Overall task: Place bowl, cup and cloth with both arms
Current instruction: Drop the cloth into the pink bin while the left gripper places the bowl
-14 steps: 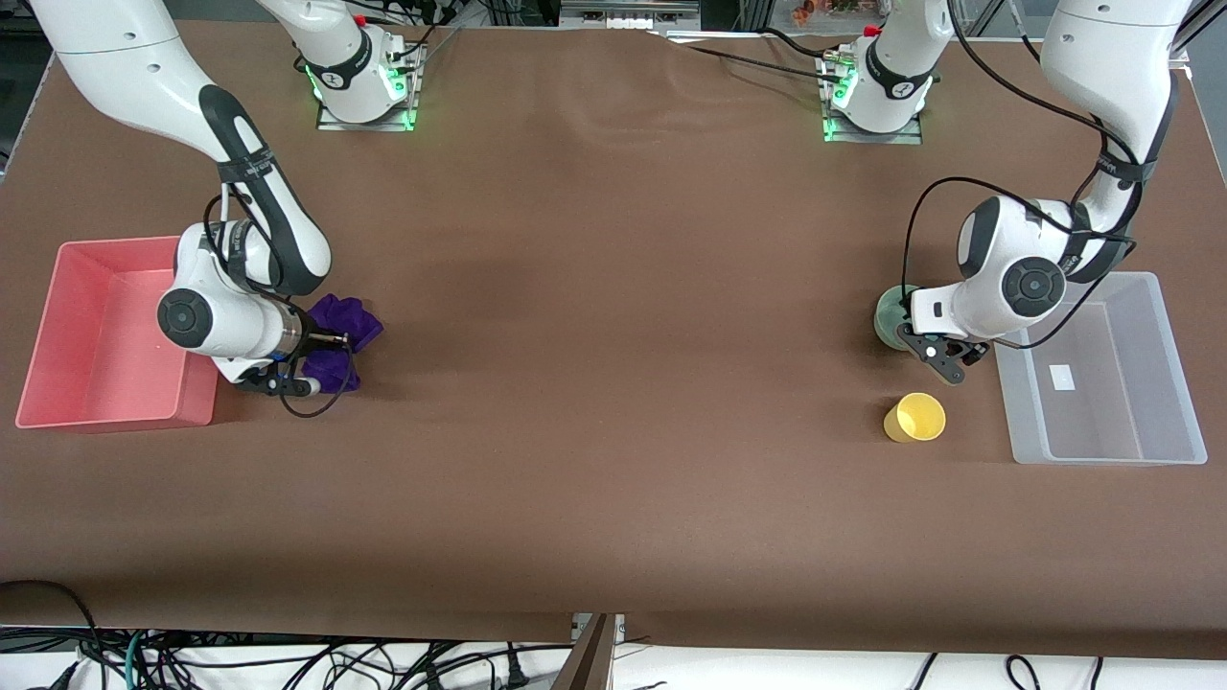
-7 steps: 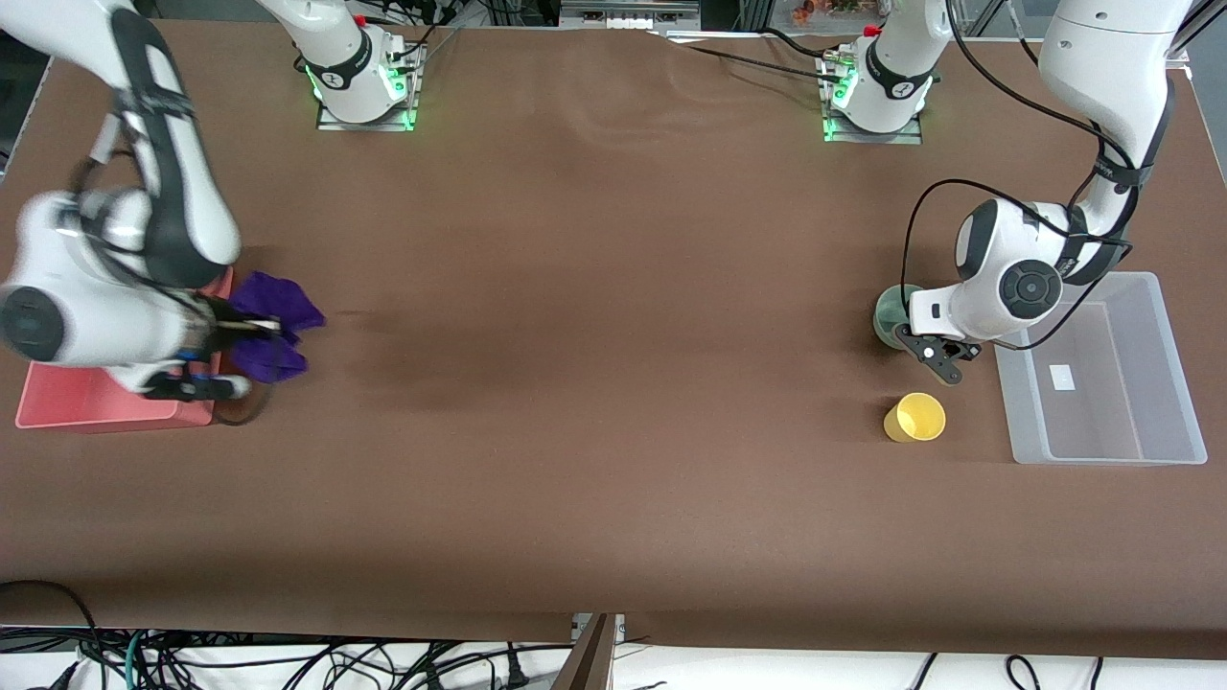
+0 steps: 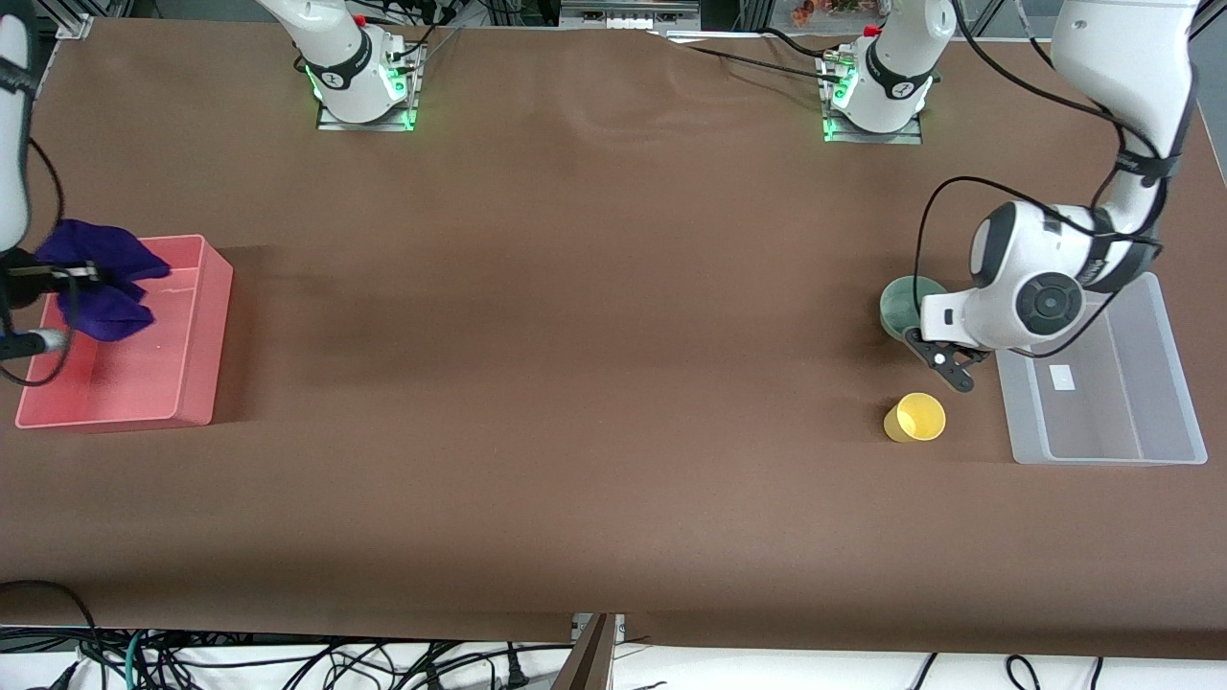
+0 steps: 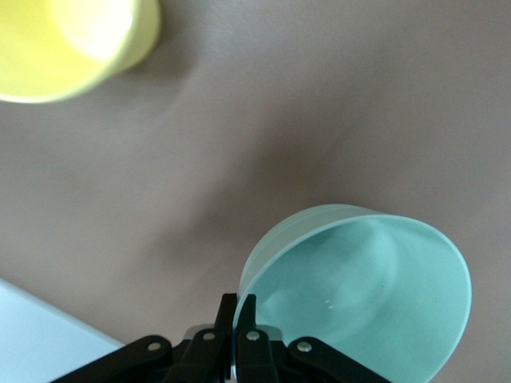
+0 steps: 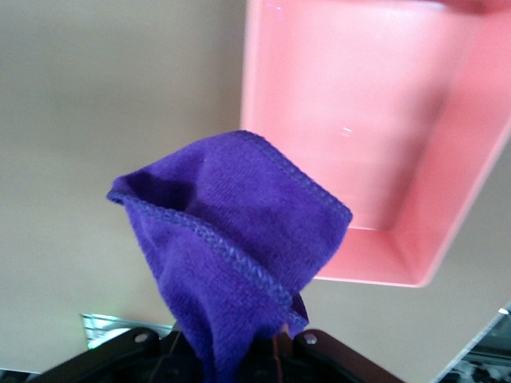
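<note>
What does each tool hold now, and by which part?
The right tool holds the cloth by one bunched end, over the pink bin. The left tool pinches the bowl by its rim.

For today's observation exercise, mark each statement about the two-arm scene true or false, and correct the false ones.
1. The right end effector holds the purple cloth above the pink bin. True.
2. The left end effector grips the yellow cup. False: it pinches the rim of the green bowl.
3. The cup stands upright on the table, nearer the front camera than the bowl. True.
4. The clear bin holds the cup. False: the cup is beside it.
</note>
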